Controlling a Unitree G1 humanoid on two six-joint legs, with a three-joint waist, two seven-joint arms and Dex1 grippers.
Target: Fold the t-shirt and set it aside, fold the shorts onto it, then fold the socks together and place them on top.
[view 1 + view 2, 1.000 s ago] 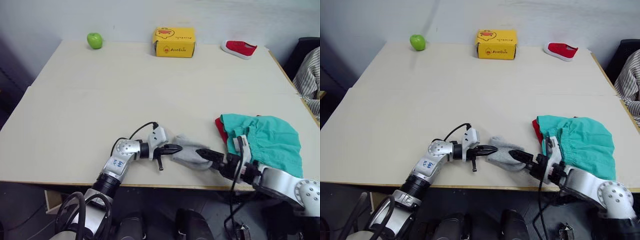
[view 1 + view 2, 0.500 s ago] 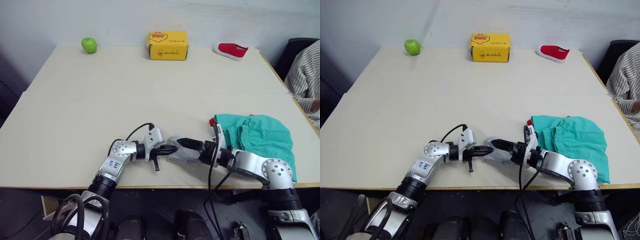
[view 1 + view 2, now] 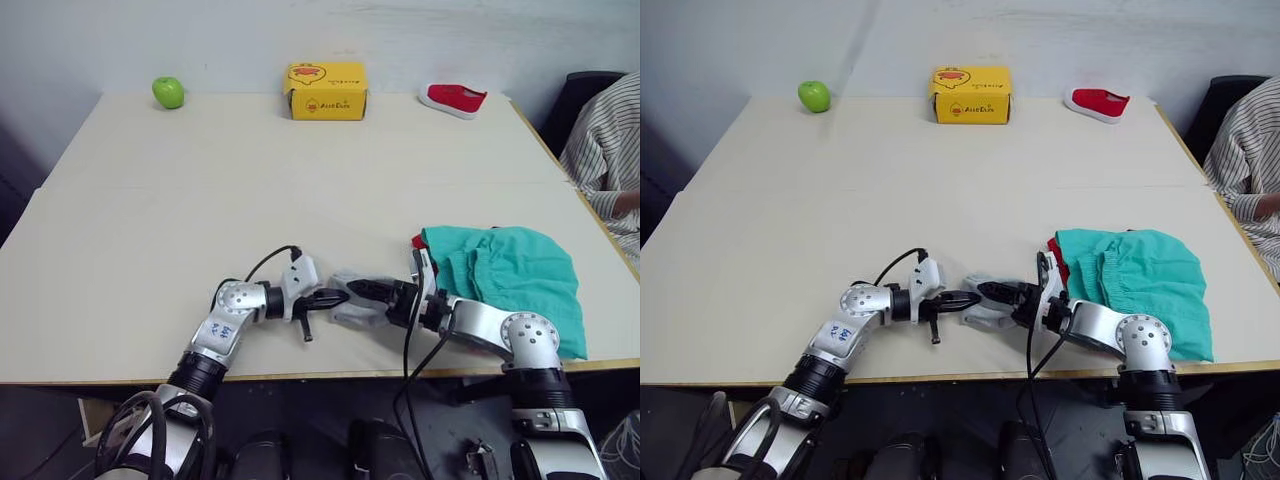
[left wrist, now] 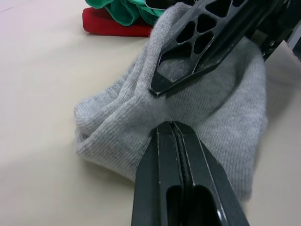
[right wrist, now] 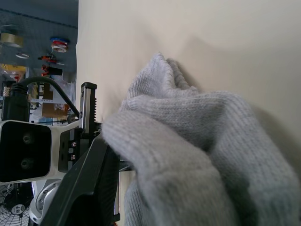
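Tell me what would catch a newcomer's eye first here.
Both grippers meet at the table's near edge: the left gripper and right gripper work the grey socks, the left shut on them. Just to the robot's right, the teal shorts lie over the red t-shirt.

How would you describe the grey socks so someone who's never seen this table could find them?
On the pale rectangular wooden table, look at the near edge, just left of the folded teal-green cloth shorts. The light grey fuzzy socks lie bunched there between the two black end effectors; they are the smallest, only grey cloth.
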